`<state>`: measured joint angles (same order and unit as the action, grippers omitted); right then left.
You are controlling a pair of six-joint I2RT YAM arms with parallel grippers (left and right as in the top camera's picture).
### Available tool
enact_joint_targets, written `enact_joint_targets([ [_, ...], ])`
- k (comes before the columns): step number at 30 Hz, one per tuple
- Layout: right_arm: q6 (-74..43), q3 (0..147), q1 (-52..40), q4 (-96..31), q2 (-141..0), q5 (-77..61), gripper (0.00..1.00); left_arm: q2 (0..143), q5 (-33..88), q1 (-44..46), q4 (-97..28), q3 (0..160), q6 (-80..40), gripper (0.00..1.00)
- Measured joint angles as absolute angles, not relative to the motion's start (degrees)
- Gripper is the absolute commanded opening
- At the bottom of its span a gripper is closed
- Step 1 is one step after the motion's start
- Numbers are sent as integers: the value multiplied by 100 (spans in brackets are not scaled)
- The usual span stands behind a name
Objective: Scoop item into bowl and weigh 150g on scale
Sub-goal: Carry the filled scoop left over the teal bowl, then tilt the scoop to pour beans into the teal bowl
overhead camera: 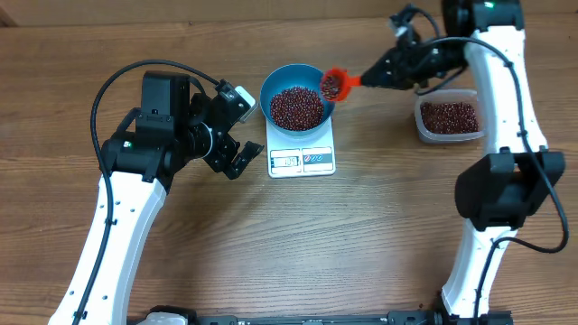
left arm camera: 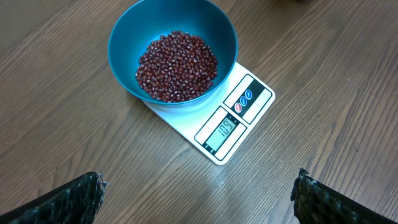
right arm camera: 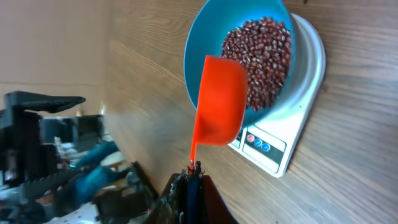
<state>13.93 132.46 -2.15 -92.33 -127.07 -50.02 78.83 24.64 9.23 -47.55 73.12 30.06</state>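
Note:
The blue bowl (overhead camera: 267, 94) stands on the white scale (overhead camera: 302, 161) and holds a heap of dark red beans (overhead camera: 296, 107). My right gripper (overhead camera: 371, 78) is shut on the thin handle of an orange scoop (overhead camera: 333, 84). The scoop carries beans and hangs over the bowl's right rim. In the right wrist view the scoop (right arm camera: 219, 99) covers part of the bowl (right arm camera: 199, 37) and the beans (right arm camera: 261, 56). My left gripper (overhead camera: 241, 129) is open and holds nothing, just left of the scale. Its view shows bowl (left arm camera: 124, 31), beans (left arm camera: 177, 65) and the scale (left arm camera: 239, 121) with its display lit.
A clear plastic tub (overhead camera: 449, 137) with more beans stands at the right, beside the right arm. Bare wooden table lies in front of the scale. The left arm's base runs along the left side, the right arm's along the right.

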Motion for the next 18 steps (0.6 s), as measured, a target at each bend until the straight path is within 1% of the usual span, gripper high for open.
enact_joint_targets([
  [5, 773, 13415, -742, -8825, -12707, -4239, 4, 7883, 2464, 923, -4755, 7312, 3006, 100],
  [11, 110, 13528, -1433, -8608, -12709, -2823, 4, 7883, 2464, 923, -4755, 7312, 3004, 99],
  [18, -266, 13867, -2235, -8562, -12709, -1052, 4, 7883, 2464, 923, -4755, 7312, 3006, 99],
])
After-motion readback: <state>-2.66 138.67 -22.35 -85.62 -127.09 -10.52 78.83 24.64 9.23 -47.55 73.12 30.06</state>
